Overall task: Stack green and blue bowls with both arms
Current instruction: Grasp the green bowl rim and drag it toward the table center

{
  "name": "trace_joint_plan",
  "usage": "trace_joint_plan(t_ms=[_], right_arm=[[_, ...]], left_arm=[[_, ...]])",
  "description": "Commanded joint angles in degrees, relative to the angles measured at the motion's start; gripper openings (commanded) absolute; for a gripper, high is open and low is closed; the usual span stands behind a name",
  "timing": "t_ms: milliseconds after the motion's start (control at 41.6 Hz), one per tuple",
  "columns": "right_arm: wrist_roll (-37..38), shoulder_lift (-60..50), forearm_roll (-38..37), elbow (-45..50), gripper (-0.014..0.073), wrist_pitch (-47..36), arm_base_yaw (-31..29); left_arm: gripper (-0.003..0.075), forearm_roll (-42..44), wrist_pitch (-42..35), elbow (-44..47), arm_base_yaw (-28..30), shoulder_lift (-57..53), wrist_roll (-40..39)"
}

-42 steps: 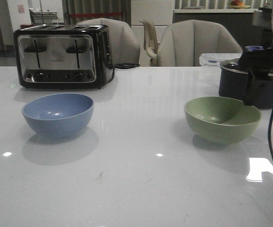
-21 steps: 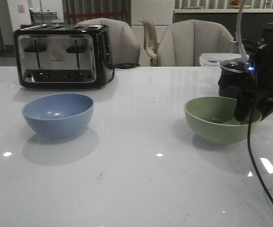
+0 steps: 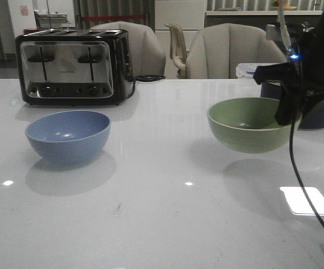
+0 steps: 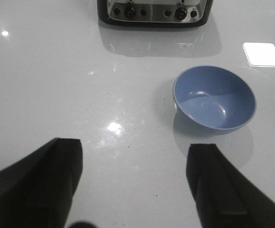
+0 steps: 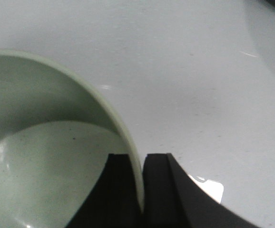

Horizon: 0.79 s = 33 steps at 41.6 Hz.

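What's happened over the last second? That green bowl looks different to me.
The right gripper came down onto the green bowl, pinched its rim and lifted it off the table, shifting it slightly toward the blue bowl; its shadow now lies apart beneath it. The blue bowl, the toaster and the dark pot have not moved.

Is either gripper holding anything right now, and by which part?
The right gripper pinches the pale green round bowl by its rim wall; the open left gripper holds nothing.
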Motion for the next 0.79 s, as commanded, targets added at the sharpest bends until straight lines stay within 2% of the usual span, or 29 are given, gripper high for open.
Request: trace_joint_plan(t_ms=[0,96,240,481,769], right_arm=[[-1.14,-4.68,0.39,-1.73,0.0034,0.76,3.71],[-1.14,-4.68,0.39,-1.43,0.0034,2.64,8.2],[-1.14,-4.63,0.39,2.06,0.0034,-1.04,13.96],[-1.14,-4.63,0.61,7.6,0.0043,-9.88,17.36],[-1.14,-4.11,0.53,7.85,0.0286,-7.6,17.36]], left_arm=[[0.0509,-0.22,-3.9,-1.79,-0.36,0.31,0.19],[0.0509,-0.22,-3.9,-1.79,-0.36,0.31,0.19],[0.0509,-0.22,-3.9,-1.79,-0.36,0.31,0.19],[0.0509,-0.22,-3.9,-1.79,-0.36,0.31,0.19],[0.0509,-0.22,-3.9,-1.79,-0.36,0.31,0.19]])
